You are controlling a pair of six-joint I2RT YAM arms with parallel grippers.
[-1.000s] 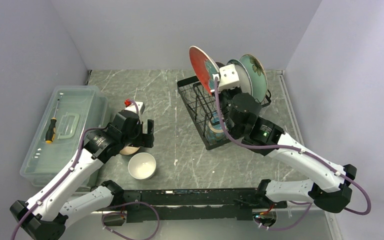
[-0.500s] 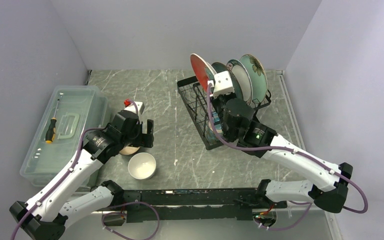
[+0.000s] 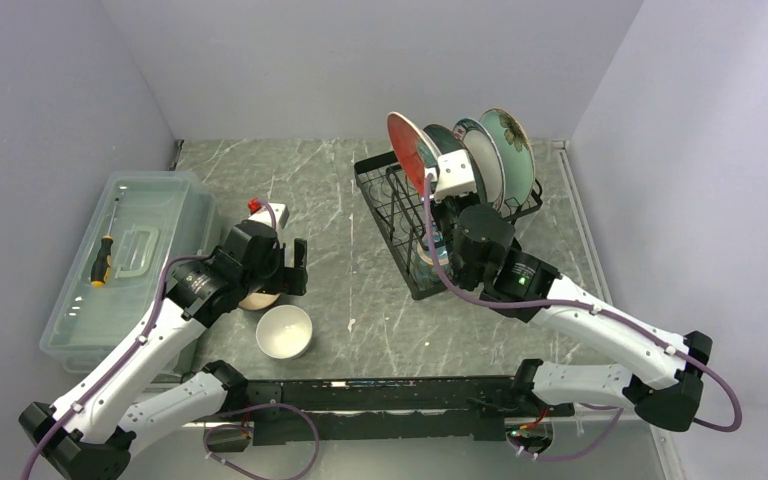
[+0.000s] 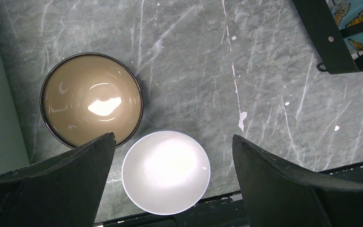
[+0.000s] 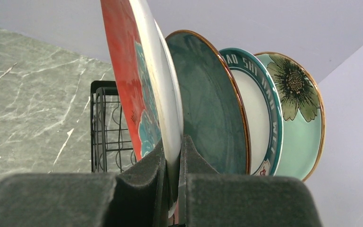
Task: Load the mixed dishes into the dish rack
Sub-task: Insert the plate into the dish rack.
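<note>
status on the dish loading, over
Right gripper shut on red plate, upright at dish rack beside teal plate. Left gripper open over white bowl, brown bowl. Nothing blocking.

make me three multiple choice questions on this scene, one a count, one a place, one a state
1. How many plates stand on edge at the dish rack? A two B three C four
2. Where is the white bowl? A on the table beside the brown bowl B in the dish rack C on top of the plates
3. The right gripper is: A wide open B shut on the red plate C shut on nothing
Answers: 1 C, four discs line up in the right wrist view; 2 A, the left wrist view shows both bowls side by side; 3 B, it pinches the red rim.
</note>
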